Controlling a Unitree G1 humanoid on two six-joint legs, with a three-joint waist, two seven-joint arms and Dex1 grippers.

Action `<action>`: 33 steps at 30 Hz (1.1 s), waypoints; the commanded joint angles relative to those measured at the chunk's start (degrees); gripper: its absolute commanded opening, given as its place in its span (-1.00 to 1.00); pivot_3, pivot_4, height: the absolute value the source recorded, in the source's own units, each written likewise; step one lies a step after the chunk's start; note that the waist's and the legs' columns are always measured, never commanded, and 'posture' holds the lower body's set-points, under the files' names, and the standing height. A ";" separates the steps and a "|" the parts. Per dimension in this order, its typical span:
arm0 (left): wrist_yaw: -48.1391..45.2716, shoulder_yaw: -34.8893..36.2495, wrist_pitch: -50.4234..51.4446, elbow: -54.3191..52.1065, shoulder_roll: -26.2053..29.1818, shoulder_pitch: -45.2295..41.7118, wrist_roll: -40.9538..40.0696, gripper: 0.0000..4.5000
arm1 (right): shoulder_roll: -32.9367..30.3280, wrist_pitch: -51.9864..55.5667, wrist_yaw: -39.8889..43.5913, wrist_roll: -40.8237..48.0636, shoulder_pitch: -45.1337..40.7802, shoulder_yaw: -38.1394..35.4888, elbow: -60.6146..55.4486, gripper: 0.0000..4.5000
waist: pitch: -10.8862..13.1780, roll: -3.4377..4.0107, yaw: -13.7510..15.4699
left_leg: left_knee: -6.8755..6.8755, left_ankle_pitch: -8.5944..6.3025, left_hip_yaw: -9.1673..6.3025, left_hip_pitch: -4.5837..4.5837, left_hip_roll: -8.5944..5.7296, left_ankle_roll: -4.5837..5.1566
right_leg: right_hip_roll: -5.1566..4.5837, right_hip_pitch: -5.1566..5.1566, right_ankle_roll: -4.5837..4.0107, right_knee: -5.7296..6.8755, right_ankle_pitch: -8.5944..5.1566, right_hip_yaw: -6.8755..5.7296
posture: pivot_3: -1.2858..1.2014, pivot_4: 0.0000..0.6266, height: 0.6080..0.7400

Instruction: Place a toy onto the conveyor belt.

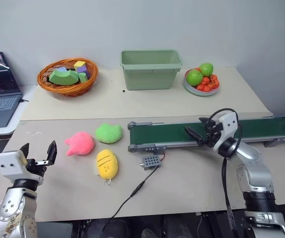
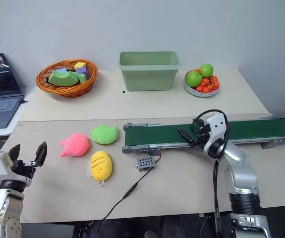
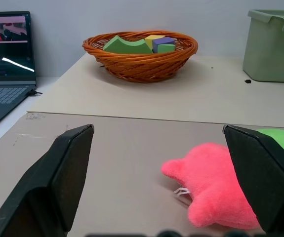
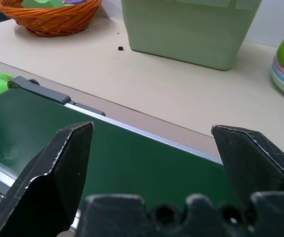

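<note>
Table point(image 1: 192, 183): beige, bearing all items
Toy point(image 1: 80, 144): pink, beside green plush point(image 1: 108, 133)
Left gripper point(image 1: 38, 154): wide, empty, near toy
Right gripper point(image 1: 198, 135): wide, empty, over conveyor belt point(image 1: 172, 132)

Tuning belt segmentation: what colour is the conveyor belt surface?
Dark green conveyor belt in a grey frame; clearest in the right wrist view.

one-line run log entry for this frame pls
stage: pre-grasp | left hand: open, empty, short of bright pink plush toy | right hand: open, empty, over dark green conveyor belt | belt: nothing on it
</note>
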 commanded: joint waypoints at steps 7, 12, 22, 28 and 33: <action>-0.64 -2.13 1.14 -0.45 0.28 0.39 -0.99 0.99 | -1.90 -1.01 7.07 -1.63 -2.29 7.98 -7.70 1.00 | 0.00 0.01 -0.50 | 0.00 0.00 0.00 0.00 0.00 0.00 | 0.01 -0.01 0.00 0.02 0.00 0.03 | 0.03 -0.52 0.81; -0.63 -2.50 1.42 -0.75 0.31 0.81 -1.15 0.99 | -10.68 5.32 23.88 5.53 1.65 15.58 -22.23 1.00 | 0.01 0.01 -0.53 | -0.01 0.00 -0.09 -0.12 0.00 -0.01 | 0.16 -0.07 0.02 -0.13 -0.01 0.55 | 0.03 -0.52 0.81; 0.43 -2.04 3.15 -3.15 -1.60 2.40 -4.97 0.99 | -14.56 7.47 30.44 7.07 -1.17 20.27 -26.91 1.00 | 0.02 0.02 -0.12 | -0.04 0.02 -0.66 0.04 0.04 -0.03 | 0.76 0.63 0.30 -0.79 0.02 1.73 | 0.03 -0.52 0.81; 4.48 0.99 13.10 -2.89 -7.68 2.99 -23.97 0.99 | -14.26 7.35 30.02 6.91 -1.67 20.42 -26.30 1.00 | 0.03 0.02 0.28 | -0.19 0.20 -1.09 -0.01 0.09 -0.37 | 1.11 0.60 0.56 -0.81 -0.15 2.90 | 0.03 -0.52 0.81; 11.41 2.60 18.95 -0.96 -12.26 -0.70 -39.68 0.99 | -14.13 7.71 29.30 7.05 -1.35 20.15 -26.19 1.00 | 0.03 0.01 0.54 | -0.18 0.18 -1.27 0.01 0.09 -0.33 | 1.15 0.65 0.56 -0.74 -0.15 2.88 | 0.03 -0.52 0.81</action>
